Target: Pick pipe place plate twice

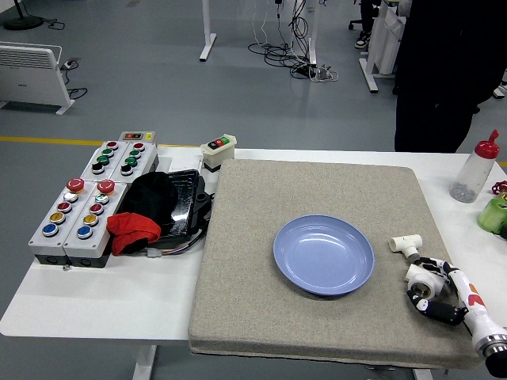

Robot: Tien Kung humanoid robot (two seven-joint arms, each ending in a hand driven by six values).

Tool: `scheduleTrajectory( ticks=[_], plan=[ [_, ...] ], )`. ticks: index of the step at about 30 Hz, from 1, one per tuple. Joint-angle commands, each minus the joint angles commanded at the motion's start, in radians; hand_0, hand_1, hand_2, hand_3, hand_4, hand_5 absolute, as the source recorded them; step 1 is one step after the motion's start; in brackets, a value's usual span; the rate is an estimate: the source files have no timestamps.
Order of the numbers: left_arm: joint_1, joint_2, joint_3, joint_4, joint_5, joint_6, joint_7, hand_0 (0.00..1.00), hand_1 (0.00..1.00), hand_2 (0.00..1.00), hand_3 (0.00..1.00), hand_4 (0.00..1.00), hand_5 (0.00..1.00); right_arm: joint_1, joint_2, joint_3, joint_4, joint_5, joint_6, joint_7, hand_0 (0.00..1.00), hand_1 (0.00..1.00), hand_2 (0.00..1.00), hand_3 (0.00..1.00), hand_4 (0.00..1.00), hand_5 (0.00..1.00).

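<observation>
The right hand [432,293] comes in from the lower right corner and rests low over the grey mat [245,301]. Its dark fingers [444,314] are curled loosely to the left, toward the plate. A white fitting lies between them.

Just beyond the hand, at about eleven o'clock from it, lies a small white pipe tee [405,245]. It sits on the mat close beside the hand, and no finger appears to touch it.

At nine o'clock from the hand is the blue plate [289,261], near the middle of the mat and seemingly bare. The tee lies just off its rim at three o'clock.

My judgement is that this is a pick step: the plate shows no pipe in it, so neither placement looks done. The next move calls for the hand to lift the white fitting between its fingers clear and carry it left over the plate rim.

Further out on the desk [95,301], a red and black cloth [142,214] and the button boxes [87,206] lie at nine o'clock from the plate. A squeeze bottle [474,172] stands at two o'clock. A person in dark clothes [444,71] stands at the far side. The left arm is out of sight.
</observation>
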State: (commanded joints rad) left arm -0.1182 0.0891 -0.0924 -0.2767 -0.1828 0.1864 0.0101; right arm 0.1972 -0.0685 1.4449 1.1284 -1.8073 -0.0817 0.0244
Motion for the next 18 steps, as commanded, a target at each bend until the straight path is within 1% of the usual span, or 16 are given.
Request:
scheduleTrajectory(
  ticks=[5,6,11,12,14,17,18],
  plan=[
    [0.000,0.000,0.001,0.000,-0.002,0.000,-0.001,0.692,0.646,0.675,0.614,0.248,0.998,0.008,-0.002,-0.009,0.000,-0.030,-0.003,0.004,0.380,0.512,0.569,0.673,0.631,0.120],
    [0.000,0.000,0.002,0.000,-0.002,0.000,-0.001,0.692,0.646,0.675,0.614,0.248,0.998,0.008,-0.004,-0.010,0.004,-0.034,-0.006,0.005,0.251,0.410,0.524,0.607,0.578,0.093],
    [-0.001,0.000,0.005,0.000,-0.007,-0.001,-0.003,0.692,0.646,0.675,0.614,0.248,0.998,0.003,-0.014,-0.013,0.038,-0.038,-0.024,0.007,0.251,0.410,0.524,0.607,0.578,0.093],
    [-0.001,0.000,0.005,0.000,-0.008,-0.001,-0.003,0.692,0.646,0.675,0.614,0.248,0.998,0.003,-0.014,-0.013,0.040,-0.038,-0.025,0.007,0.222,0.398,0.522,0.588,0.538,0.069],
    [-0.001,0.000,0.003,0.000,-0.005,-0.001,-0.002,0.692,0.646,0.675,0.614,0.248,0.998,0.005,-0.020,-0.017,0.079,-0.047,-0.049,0.014,0.222,0.398,0.522,0.588,0.538,0.069],
    [-0.001,0.000,0.004,0.000,-0.006,-0.001,-0.003,0.692,0.646,0.675,0.614,0.248,0.998,0.010,-0.026,-0.030,0.113,-0.040,-0.070,0.019,0.222,0.398,0.522,0.588,0.538,0.069],
    [-0.001,0.000,0.004,0.000,-0.006,-0.001,-0.003,0.692,0.646,0.675,0.614,0.247,0.998,0.016,-0.031,-0.046,0.129,-0.036,-0.074,0.020,0.227,0.403,0.520,0.584,0.525,0.069]
  ],
)
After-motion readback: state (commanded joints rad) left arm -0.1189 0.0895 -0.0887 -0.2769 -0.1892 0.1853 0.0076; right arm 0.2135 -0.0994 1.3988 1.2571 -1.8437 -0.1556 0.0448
